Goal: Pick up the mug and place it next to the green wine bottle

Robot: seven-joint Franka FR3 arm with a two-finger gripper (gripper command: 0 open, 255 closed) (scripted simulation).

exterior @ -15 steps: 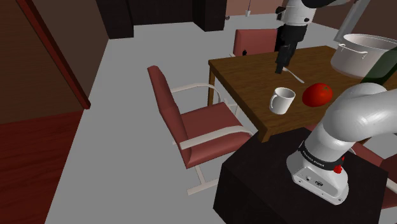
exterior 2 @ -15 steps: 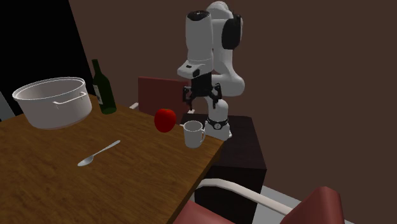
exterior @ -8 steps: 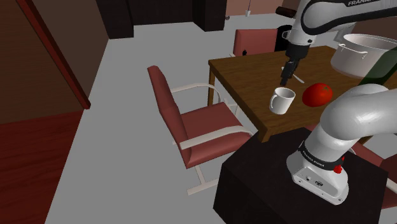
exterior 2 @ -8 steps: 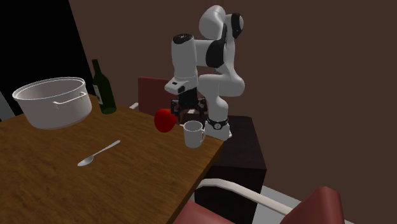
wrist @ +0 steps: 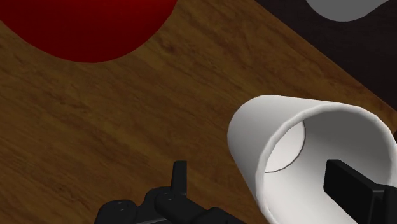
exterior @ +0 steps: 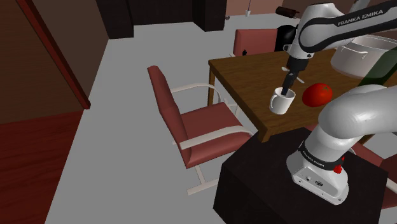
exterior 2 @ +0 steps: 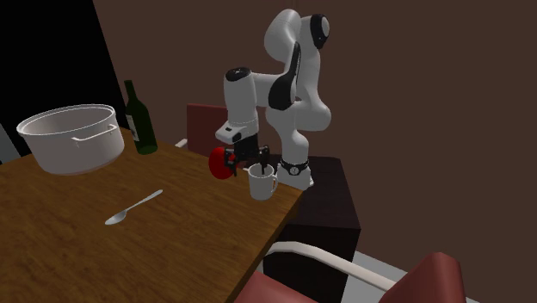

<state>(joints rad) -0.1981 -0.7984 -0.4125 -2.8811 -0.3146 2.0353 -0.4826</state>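
- The arm has come down since a moment ago, and the gripper (exterior: 287,88) now dips into the top of the mug (exterior: 280,102).
- The mug is white, smooth and round like a tube, with a small loop handle. It stands upright on the brown wooden table (exterior: 248,70), near the corner by the stand.
- In the wrist view, one black finger is inside the mug (wrist: 318,146) and the other is outside. The mug's wall is between them.
- The gripper (wrist: 257,175) is spread wide and is not squeezing the mug.
- In the shoulder view, the hand is at 12 o'clock from the mug.
- A shiny red round fruit (exterior: 317,94) sits at 3 o'clock from the mug, close by.
- In the second exterior view, the tall dark green bottle (exterior 2: 138,120) is at 10 o'clock from the mug (exterior 2: 261,184), well apart.
- A big grey pot (exterior 2: 70,138) with a handle stands beside the bottle.
- A thin grey spoon (exterior 2: 133,207) lies flat on the wood.
- There is one mug, one bottle, one pot, one spoon and one fruit.
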